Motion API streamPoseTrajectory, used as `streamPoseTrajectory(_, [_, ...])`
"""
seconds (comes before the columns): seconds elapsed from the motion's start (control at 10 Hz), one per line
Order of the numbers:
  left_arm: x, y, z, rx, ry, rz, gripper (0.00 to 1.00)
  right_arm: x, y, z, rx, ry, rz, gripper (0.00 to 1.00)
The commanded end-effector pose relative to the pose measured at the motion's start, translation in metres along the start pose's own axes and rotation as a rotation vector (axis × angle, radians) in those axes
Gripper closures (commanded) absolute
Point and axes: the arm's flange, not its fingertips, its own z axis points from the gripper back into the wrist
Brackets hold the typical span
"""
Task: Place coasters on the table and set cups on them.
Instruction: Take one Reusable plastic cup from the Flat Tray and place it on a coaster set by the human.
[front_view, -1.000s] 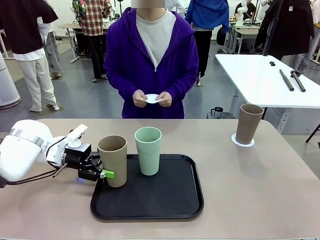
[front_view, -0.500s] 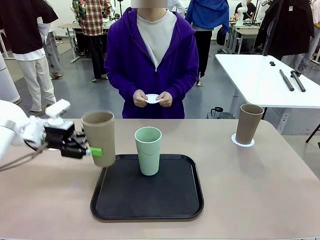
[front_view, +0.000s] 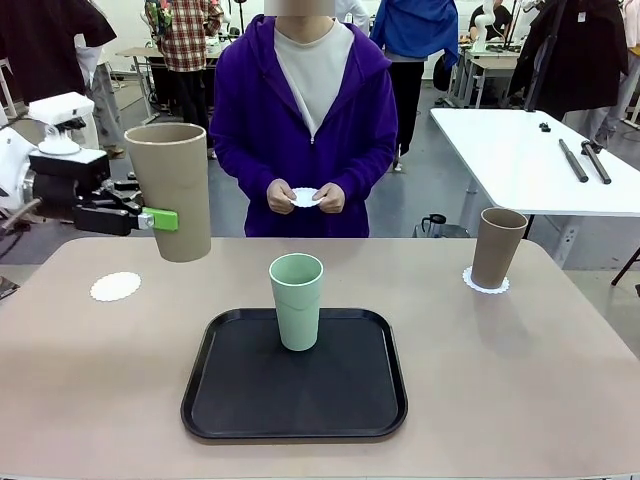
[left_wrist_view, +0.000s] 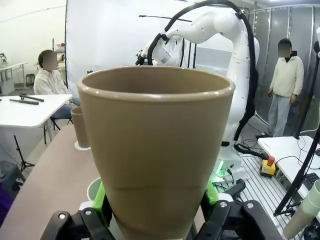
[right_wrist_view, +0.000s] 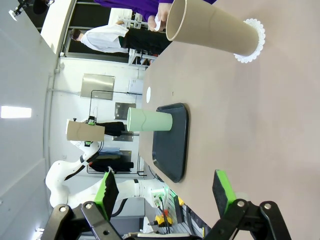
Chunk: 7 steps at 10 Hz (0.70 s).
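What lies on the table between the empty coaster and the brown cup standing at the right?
The black tray with the mint green cup, in the front view.

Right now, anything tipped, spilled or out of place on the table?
Nothing stands out. The left gripper holds a tan cup upright, aloft near the bare coaster. The green cup stands upright on the tray; the other tan cup sits on its coaster.

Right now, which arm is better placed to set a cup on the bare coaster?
Left: its jaws grip the tan cup aloft near the bare coaster; the right jaws stand open, empty.
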Motion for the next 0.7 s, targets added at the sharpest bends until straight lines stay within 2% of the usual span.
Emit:
streamPoseTrajectory(0.0, [-0.012,0.006,-0.001,0.000,0.001,0.026,1.00,-0.001,0.000,0.000,0.004,-0.002,0.001,0.00])
streamPoseTrajectory(0.3, [-0.012,0.006,-0.001,0.000,0.001,0.026,1.00,-0.001,0.000,0.000,0.004,-0.002,0.001,0.00])
streamPoseTrajectory(0.4, [-0.009,0.003,0.000,0.000,0.004,0.023,0.16,-0.001,0.000,0.000,0.004,-0.002,0.001,0.00])
streamPoseTrajectory(0.6, [-0.035,0.060,0.056,0.122,-0.032,0.023,0.16,-0.001,0.000,0.000,0.004,-0.002,0.001,0.00])
